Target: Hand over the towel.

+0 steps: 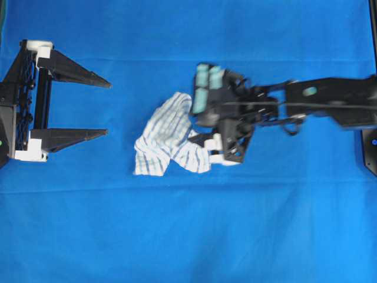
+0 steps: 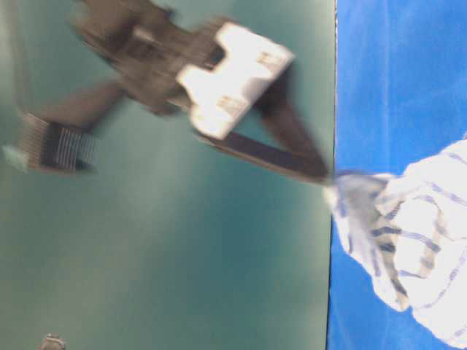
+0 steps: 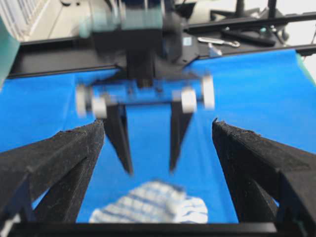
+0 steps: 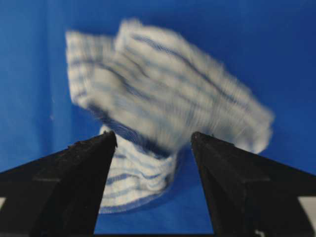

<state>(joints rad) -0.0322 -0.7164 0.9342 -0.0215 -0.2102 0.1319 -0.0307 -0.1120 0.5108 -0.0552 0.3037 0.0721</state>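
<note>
Both grippers stand with their jaws apart, and neither holds anything. Our left gripper [image 1: 106,108] waits at the left edge of the overhead view, fingers spread wide and pointing toward the middle of the desk. Our right gripper [image 1: 203,144] reaches in from the right, blurred, its fingers parted just at the near edge of the towel [image 1: 166,140]; in the side view one fingertip seems to touch a raised corner of the cloth, though the blur keeps us from being sure. We see the towel lying crumpled in a loose heap on the blue sheet [image 1: 188,236] that covers the desk, near the middle, well apart from the left gripper and between the two grippers. We judge it light, soft and limp: it will sag and fold under its own weight, will not slip much in rubbery fingers, and cannot break. We think the best hold is a raised fold or bunched ridge on the side nearest the right gripper, pinched through several layers so that a free end hangs out for the left gripper to take. We count one towel, one blue sheet and two grippers.
</note>
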